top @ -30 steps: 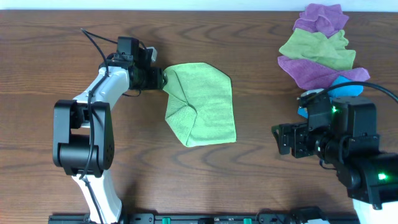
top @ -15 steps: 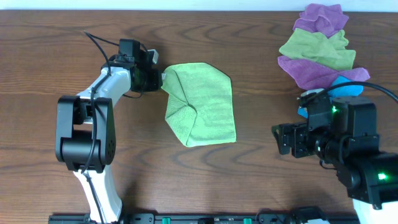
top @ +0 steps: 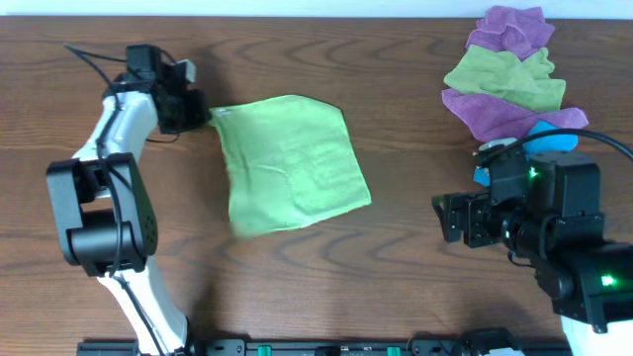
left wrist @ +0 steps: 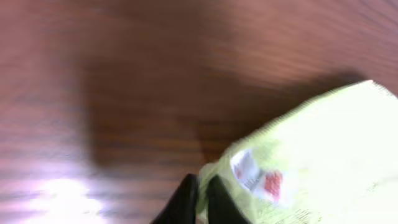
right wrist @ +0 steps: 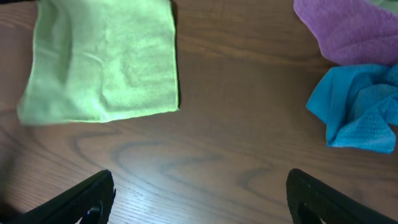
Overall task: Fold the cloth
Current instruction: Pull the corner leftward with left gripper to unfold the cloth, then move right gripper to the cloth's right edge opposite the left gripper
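cloth (top: 289, 163) lies opened out and near flat on the counter (top: 396, 287), left of centre, slightly skewed, soft creases mid-panel. Its white tag (left wrist: 250, 169) sits at the far-left corner. left gripper (top: 203, 115) is clenched on that tagged corner. The wrist view is blurred, but the fingers (left wrist: 185, 198) are almost together with the hem at them.

My read of the step: spreading the sheet square before the first fold.
- Pull low and along the counter so the cloth slides instead of lifting.
- The near-left corner looks rounded, not square, so tug it out first.
- For the fold, carry the pinched corner to the opposite edge and match hems before letting go.
- A one-corner carry will likely skew it. A second grip on the same side would help.

Pose: left arm (top: 119, 133) is reached out to the far left, wrist turned so the gripper points right into the cloth, low over the wood. right gripper (right wrist: 200, 186) is spread wide and empty at the front right, well apart from the cloth. The blue cloth (top: 554, 138) and the purple/olive pile (top: 509, 74) are behind it.
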Robot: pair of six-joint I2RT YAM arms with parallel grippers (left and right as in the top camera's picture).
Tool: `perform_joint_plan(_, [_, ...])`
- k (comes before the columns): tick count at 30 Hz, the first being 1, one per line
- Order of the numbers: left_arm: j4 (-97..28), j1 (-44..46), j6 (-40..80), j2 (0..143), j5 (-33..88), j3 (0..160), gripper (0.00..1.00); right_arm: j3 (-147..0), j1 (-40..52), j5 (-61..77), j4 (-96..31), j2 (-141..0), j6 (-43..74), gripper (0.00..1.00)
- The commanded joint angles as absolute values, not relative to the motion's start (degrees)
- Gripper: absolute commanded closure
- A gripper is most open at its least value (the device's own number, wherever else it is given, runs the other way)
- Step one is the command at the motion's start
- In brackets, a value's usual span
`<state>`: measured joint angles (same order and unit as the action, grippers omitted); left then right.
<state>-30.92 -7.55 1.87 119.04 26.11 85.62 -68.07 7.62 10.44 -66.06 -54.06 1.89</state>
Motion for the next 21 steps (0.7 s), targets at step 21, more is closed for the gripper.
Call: perform_joint_plan(21, [-41.7,-8.2,3.4,118.1,41.5,86.4,0.62,-68.1,7.2,14.6,-50.6,-69.5,1.5,0.15])
